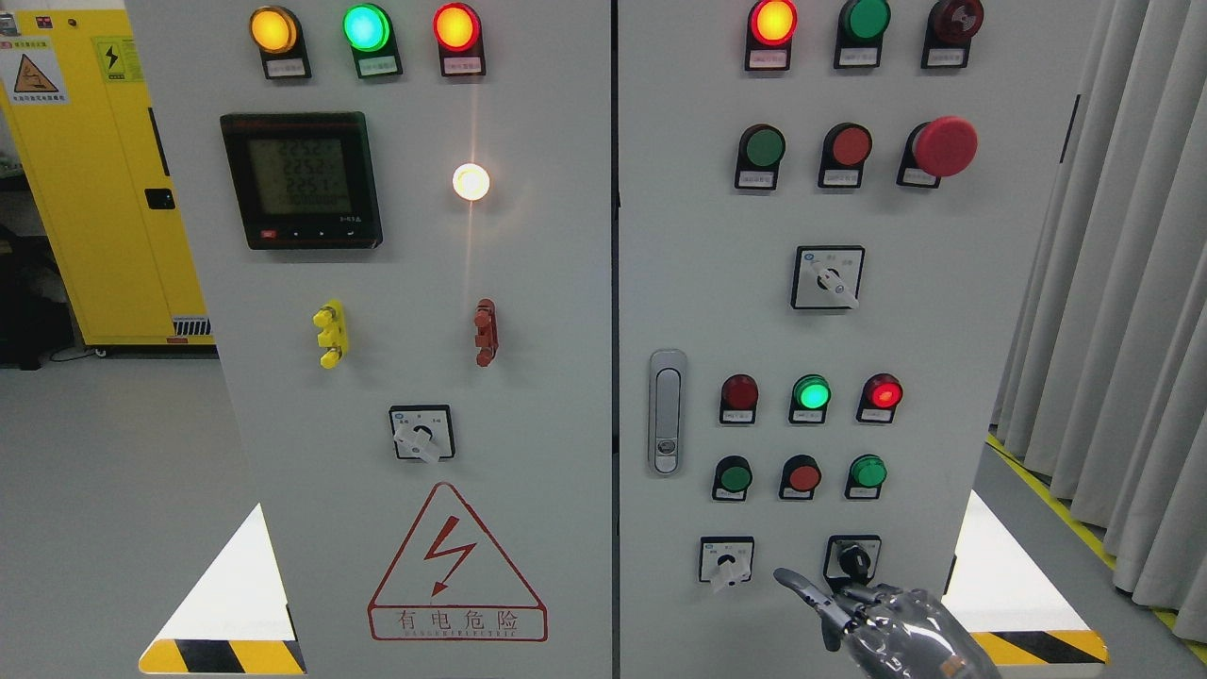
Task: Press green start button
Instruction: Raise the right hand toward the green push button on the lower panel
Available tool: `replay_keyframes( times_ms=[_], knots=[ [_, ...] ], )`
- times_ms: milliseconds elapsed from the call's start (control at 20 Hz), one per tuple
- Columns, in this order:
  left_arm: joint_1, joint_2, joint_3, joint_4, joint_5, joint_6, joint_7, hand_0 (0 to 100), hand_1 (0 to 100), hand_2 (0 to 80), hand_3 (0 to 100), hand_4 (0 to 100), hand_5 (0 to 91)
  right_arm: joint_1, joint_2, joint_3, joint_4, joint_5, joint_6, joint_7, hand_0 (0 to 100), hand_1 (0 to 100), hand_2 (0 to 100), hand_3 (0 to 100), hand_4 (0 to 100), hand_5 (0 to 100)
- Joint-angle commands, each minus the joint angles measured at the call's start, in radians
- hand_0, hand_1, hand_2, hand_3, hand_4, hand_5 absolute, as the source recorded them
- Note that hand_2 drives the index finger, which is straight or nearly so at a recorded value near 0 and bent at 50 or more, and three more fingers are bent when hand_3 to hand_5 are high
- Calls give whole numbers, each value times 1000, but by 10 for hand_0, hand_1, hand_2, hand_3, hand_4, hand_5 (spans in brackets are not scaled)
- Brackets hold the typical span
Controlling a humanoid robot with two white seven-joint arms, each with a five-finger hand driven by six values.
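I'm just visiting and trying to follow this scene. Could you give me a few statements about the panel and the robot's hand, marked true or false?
1. The right hand is low on the right cabinet door. True.
2. It is touching a green button. False: it is below the lower button row, near the key switch.
3. The mushroom button is red. True.
4. The digital meter is on the right door. False: on the left door.

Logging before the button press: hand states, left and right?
Left: not in view.
Right hand: index finger extended, other fingers curled, holding nothing.
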Motion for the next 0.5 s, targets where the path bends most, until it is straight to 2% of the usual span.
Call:
replay_keyframes(
  times_ms=[0, 250, 450],
  knots=[
    [9, -2, 0, -28, 0, 5, 1, 120, 556, 0, 0, 0, 0, -49, 22, 3, 5, 18, 9, 9, 310, 804, 0, 652, 665, 688],
    [9, -2, 0, -28, 0, 5, 1, 120, 556, 0, 0, 0, 0, -103, 22, 24, 29, 17, 48, 11, 293, 777, 0, 634, 652, 693],
    [9, -2, 0, -28, 0, 4, 1, 120, 556, 0, 0, 0, 0, -123, 22, 43, 48, 15, 63, 43, 379, 762, 0, 625, 622, 700]
  ],
)
